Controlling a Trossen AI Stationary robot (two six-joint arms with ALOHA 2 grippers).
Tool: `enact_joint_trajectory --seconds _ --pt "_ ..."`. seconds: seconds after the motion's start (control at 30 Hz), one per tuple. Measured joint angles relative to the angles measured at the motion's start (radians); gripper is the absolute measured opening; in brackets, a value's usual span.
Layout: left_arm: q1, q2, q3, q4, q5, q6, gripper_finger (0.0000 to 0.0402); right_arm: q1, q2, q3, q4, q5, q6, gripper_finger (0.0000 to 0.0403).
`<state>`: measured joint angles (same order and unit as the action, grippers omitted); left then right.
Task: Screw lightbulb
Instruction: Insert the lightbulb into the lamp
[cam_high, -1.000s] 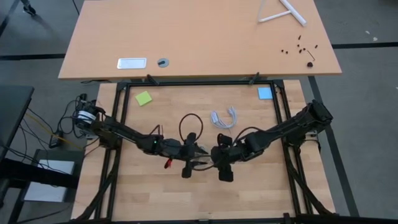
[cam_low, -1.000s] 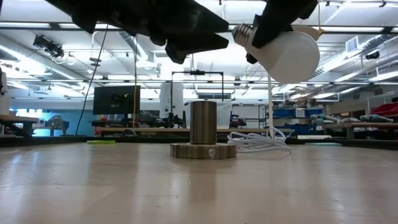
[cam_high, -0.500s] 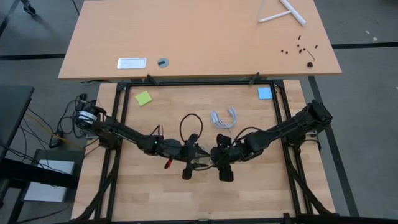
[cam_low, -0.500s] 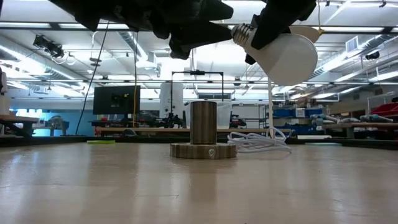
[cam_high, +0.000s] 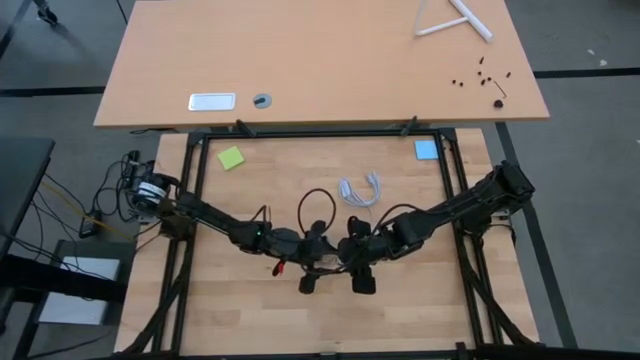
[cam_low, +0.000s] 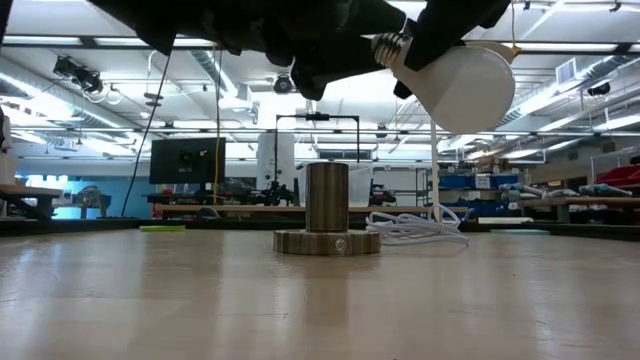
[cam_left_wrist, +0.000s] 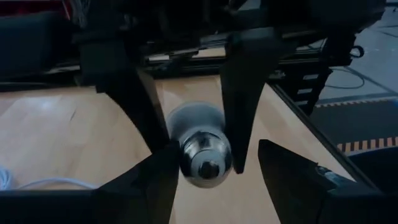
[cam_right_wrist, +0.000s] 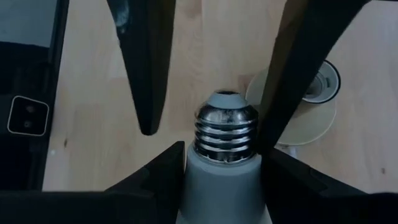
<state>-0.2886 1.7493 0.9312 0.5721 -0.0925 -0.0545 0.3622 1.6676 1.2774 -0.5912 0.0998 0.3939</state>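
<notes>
My right claw (cam_right_wrist: 221, 158) was clamped on the lightbulb (cam_low: 455, 88), its two dark fingers pressed against the smooth frosted white body just below the ribbed metallic screw end (cam_right_wrist: 225, 132). I held the pear-shaped bulb in the air above the middle of the pale wooden desk (cam_low: 150, 300), tilted, with its threaded tip pointing toward my left claw (cam_left_wrist: 205, 163). My left claw stood apart, its dark tapered fingers flanking the shiny rounded screw tip (cam_left_wrist: 207, 158) from either side; whether they touched the metal, I could not tell. From above, both of my arms met near the centre of the desk, the left claw (cam_high: 310, 262) and the right claw (cam_high: 345, 255) just beside each other. Below and slightly left of the bulb, the socket (cam_low: 327, 210) sat on the desk: an upright dull metal cylinder on a flat round base. A white cord (cam_low: 410, 228) lay in loose coils just to its right. A green sticky note (cam_high: 231, 158) and a blue one (cam_high: 426, 150) lay at the far corners.
</notes>
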Motion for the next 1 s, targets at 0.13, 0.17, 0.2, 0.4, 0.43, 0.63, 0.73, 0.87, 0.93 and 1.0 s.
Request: enact_joint_trajectory --seconds 0.13,0.17,0.2,0.4,0.43,0.63,0.73,0.87,0.93,1.0 --pt "0.000 0.000 0.003 -0.024 -0.001 -0.002 0.0221 -0.003 0.000 0.000 0.008 -0.001 -0.004 0.0192" --pt "0.000 0.000 0.003 -0.024 -0.001 -0.001 0.0219 -0.004 0.000 0.000 0.008 -0.001 -0.004 0.0192" --pt "0.000 0.000 0.003 -0.024 -0.001 -0.001 0.0218 -0.005 0.000 0.000 0.007 -0.001 -0.004 0.0192" --pt "0.000 0.000 0.003 -0.024 -0.001 -0.001 0.0214 -0.005 0.000 0.000 0.008 -0.003 -0.004 0.0192" --pt "0.000 0.000 0.003 -0.024 -0.001 -0.001 0.0214 -0.005 0.000 0.000 0.008 -0.003 -0.004 0.0192" --pt "-0.002 0.000 0.003 -0.024 -0.001 -0.001 0.0213 -0.005 0.000 0.000 0.009 -0.014 -0.005 0.0192" --pt "-0.002 0.000 0.003 -0.024 0.000 -0.002 0.0213 -0.005 0.000 0.000 0.006 -0.014 0.003 0.0192" --pt "0.000 0.000 0.003 -0.024 -0.005 -0.033 0.0213 -0.005 0.000 0.000 0.003 -0.017 0.013 0.0192" --pt "0.002 0.000 0.002 -0.025 -0.007 -0.060 0.0213 -0.005 0.000 0.000 0.003 -0.021 0.015 0.0192" --pt "0.005 0.000 0.002 -0.025 -0.007 -0.088 0.0213 -0.005 0.000 0.000 0.003 -0.023 0.018 0.0192"
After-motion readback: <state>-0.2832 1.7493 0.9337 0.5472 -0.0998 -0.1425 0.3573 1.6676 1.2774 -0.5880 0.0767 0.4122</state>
